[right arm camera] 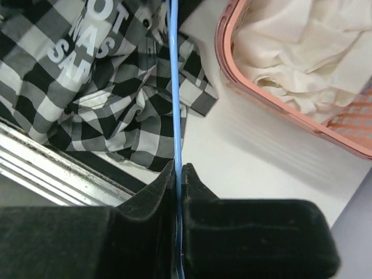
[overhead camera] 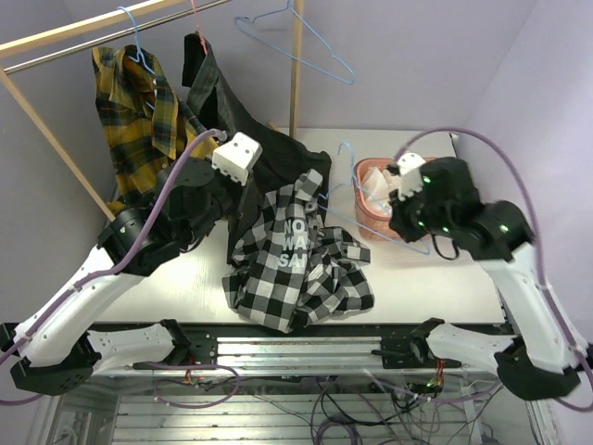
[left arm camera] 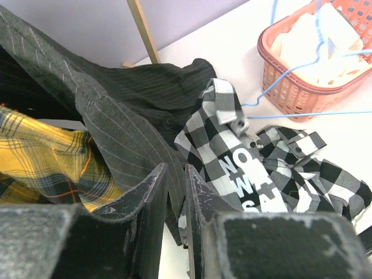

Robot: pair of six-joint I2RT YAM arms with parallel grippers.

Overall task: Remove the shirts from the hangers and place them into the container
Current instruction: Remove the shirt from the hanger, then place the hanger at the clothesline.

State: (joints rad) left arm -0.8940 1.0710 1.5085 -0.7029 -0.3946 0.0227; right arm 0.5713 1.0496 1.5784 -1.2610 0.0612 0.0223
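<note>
The black-and-white checked shirt (overhead camera: 296, 269) (left arm camera: 244, 157) (right arm camera: 104, 87) lies crumpled on the table with one end of a light blue hanger (right arm camera: 174, 87) (left arm camera: 302, 114) still at its collar. My right gripper (right arm camera: 179, 168) (overhead camera: 408, 230) is shut on that hanger's wire, beside the salmon-pink container (overhead camera: 359, 199) (right arm camera: 256, 87) (left arm camera: 273, 58). The white shirt (overhead camera: 378, 190) (right arm camera: 302, 52) lies inside the container. The dark pinstriped shirt (overhead camera: 232, 120) (left arm camera: 116, 99) hangs from a pink hanger (overhead camera: 196, 23) and drapes onto the table. My left gripper (left arm camera: 177, 174) (overhead camera: 243, 197) is slightly open in front of its fabric. The yellow plaid shirt (overhead camera: 139, 111) (left arm camera: 40, 157) hangs on a blue hanger (overhead camera: 137, 42).
An empty blue hanger (overhead camera: 296, 42) hangs on the rack at the top right. A wooden rack pole (overhead camera: 296, 83) (left arm camera: 142, 29) stands behind the shirts, and another slants down at the left (overhead camera: 46, 139). The table's metal front rail (right arm camera: 52, 168) runs under the checked shirt's hem.
</note>
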